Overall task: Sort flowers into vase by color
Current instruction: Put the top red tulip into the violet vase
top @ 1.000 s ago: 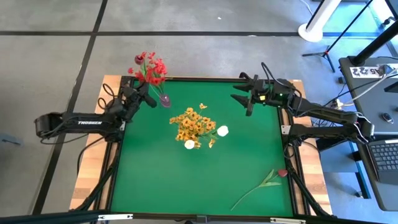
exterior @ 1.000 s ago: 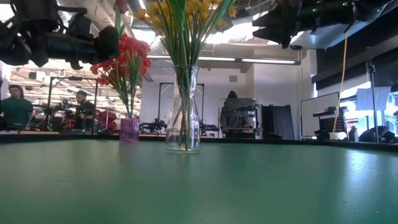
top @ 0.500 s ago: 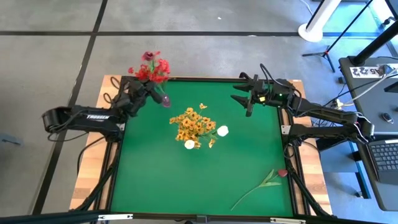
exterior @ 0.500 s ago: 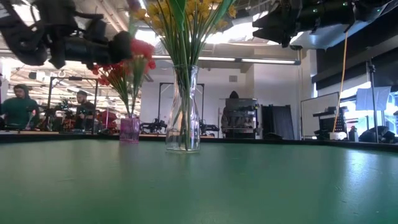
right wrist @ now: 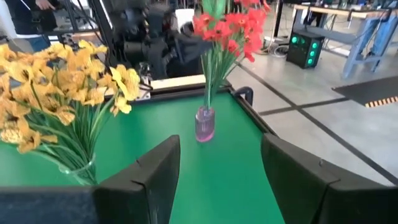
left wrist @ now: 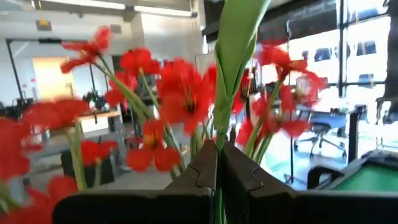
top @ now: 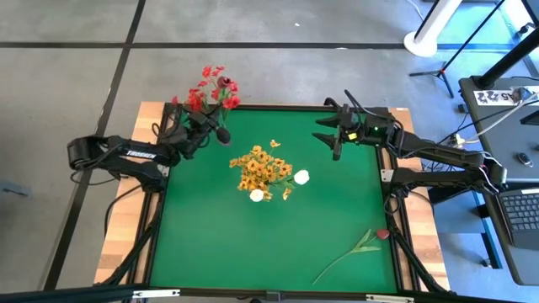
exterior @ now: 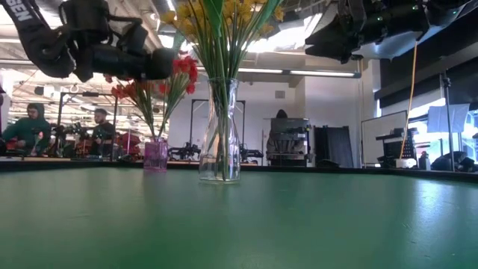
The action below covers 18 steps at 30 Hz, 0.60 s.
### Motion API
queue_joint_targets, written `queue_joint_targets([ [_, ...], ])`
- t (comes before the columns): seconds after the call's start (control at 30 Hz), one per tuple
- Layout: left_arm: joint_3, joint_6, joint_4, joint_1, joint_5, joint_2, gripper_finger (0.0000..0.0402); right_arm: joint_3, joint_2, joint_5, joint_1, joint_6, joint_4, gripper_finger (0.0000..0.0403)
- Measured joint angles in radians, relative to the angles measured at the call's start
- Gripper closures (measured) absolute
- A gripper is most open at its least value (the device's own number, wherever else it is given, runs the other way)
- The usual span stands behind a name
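Observation:
A small purple vase (top: 224, 135) (exterior: 155, 155) (right wrist: 204, 124) stands near the table's far left corner with red sprays (top: 212, 87) (right wrist: 229, 23) rising from it. My left gripper (top: 202, 130) (exterior: 163, 64) (left wrist: 219, 171) is beside the sprays, shut on a green stem among the red blooms. A clear glass vase (exterior: 220, 134) at mid-table holds yellow-orange sprays (top: 263, 168) and white tulip buds (top: 301, 177). A dark pink rose bud (top: 381, 234) lies flat near the right edge. My right gripper (top: 334, 135) (right wrist: 217, 180) hovers open at the far right. My left gripper pinches a dark purple-red tulip's green stem (left wrist: 219, 138) between its two shut fingers, below its bloom. It comes in about level from the table's left, across the stem. The stem stands nearly upright and runs down toward the purple vase; whether its foot is inside, I cannot tell.
Bare green mat (top: 253, 244) lies open toward the near edge. A small yellow-orange bloom sticks out from the bunch in the clear vase. People (exterior: 30, 128) and desks show in the room beyond the far edge. A laptop (top: 522, 210) sits off the right side.
My left arm has swung toward the table's right and far edge, closing on the purple vase. The dark purple-red tulip in its hold has moved with it, toward the right, while the vase has stayed put. My right gripper has kept still.

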Motion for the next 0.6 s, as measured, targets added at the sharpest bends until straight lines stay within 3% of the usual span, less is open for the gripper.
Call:
queue_joint_targets([
  [0.2, 0.000, 0.073, -0.016, -0.085, -0.082, -0.093, 0.0401, 0.000, 0.000, 0.001, 0.000, 0.000, 0.000, 0.0182],
  [0.33, 0.000, 0.115, -0.125, -0.123, -0.162, -0.127, 0.0401, 0.000, 0.000, 0.001, 0.000, -0.003, 0.001, 0.0182],
  [0.6, -0.001, -0.002, -0.198, -0.082, -0.118, -0.115, 0.0401, 0.000, 0.000, 0.002, 0.000, -0.006, 0.009, 0.0182],
])
